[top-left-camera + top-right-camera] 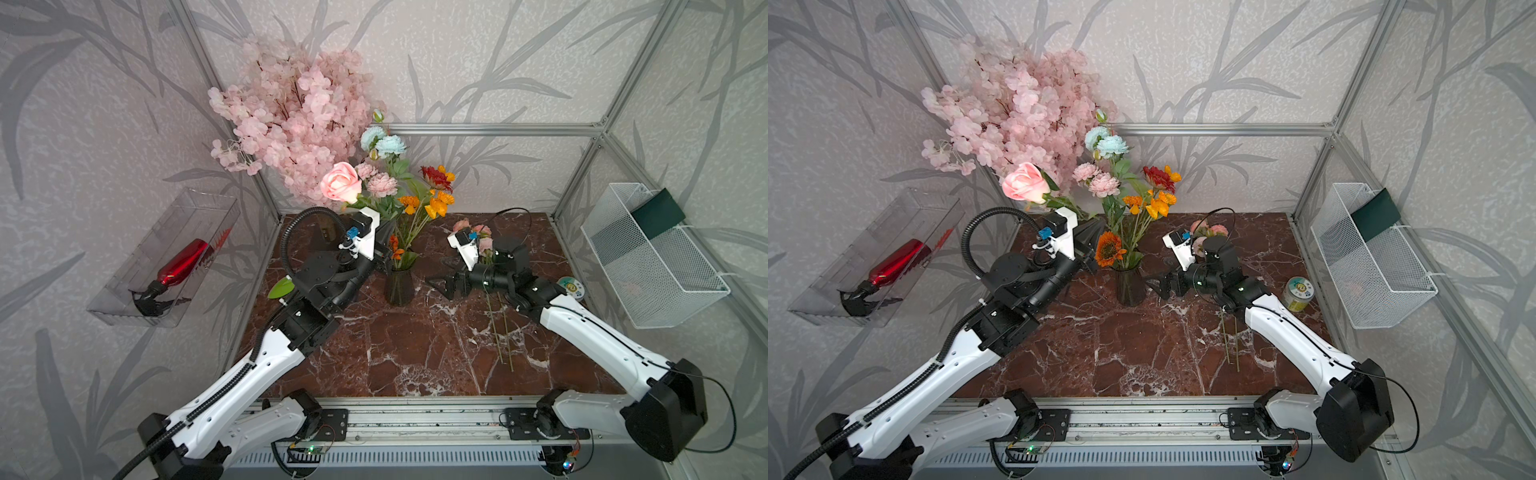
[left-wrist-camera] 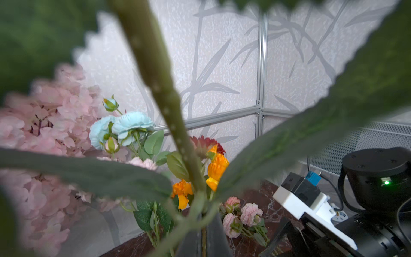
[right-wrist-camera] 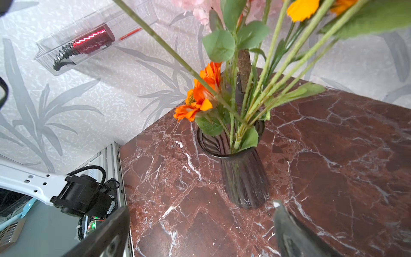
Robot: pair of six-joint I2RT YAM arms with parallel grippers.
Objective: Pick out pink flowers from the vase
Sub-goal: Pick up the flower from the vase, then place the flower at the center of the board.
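Your left end effector (image 1: 1096, 230) is clamping the pink rose stem (image 2: 151, 73), leaning from the vase (image 1: 1129, 286) toward it; right end effector (image 1: 1160, 286) is hovering apart alongside.

Deep red-brown marble on the table (image 1: 415, 353), white veins running all across it. Vase (image 1: 399, 286) smoky dark grey, see-through, ribbed. Pink rose (image 1: 340, 183) glowing salmon, ruffled blooms (image 1: 380, 185) a paler pink. Blue flowers (image 1: 384, 143) icy light blue, orange flowers (image 1: 440, 203) shading to yellow, one red bloom (image 1: 434, 176) dark crimson. Blossom tree (image 1: 291, 116) pale pink. Walls (image 1: 519, 62) grey with a darker leaf print
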